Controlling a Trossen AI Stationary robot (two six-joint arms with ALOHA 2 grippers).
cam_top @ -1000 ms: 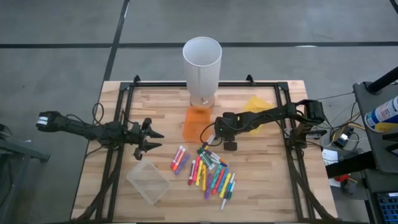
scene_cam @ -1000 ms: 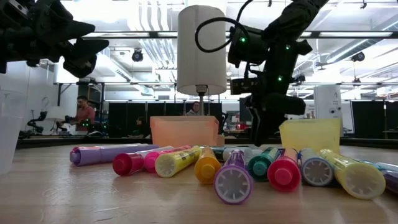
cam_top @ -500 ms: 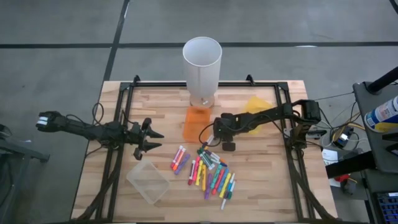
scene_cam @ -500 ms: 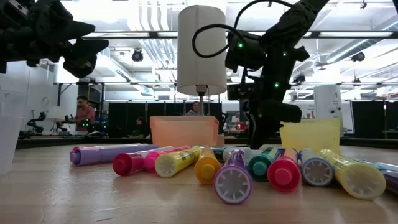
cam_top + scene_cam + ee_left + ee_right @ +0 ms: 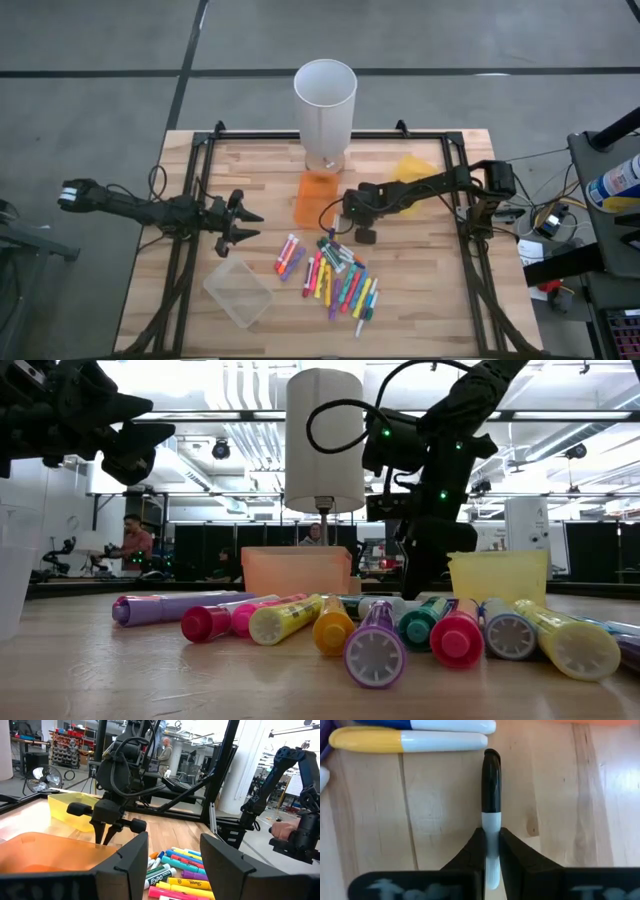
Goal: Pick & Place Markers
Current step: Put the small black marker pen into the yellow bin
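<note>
Row of markers (image 5: 380, 630) lying on wooden table (image 5: 150, 680), capped ends facing forward: pink, yellow, orange, purple, green, red. Behind, orange bin (image 5: 295, 570) and yellow bin (image 5: 498, 577) toward far edge. Tall white cylinder (image 5: 325, 440) rising behind orange bin. Right gripper (image 5: 420, 575) lowered between bins. Left gripper (image 5: 130, 445) raised high, near left edge.

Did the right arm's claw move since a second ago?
Yes. In the low view the right gripper has come down a little, and its jaws are now shut on a black-capped marker.
</note>
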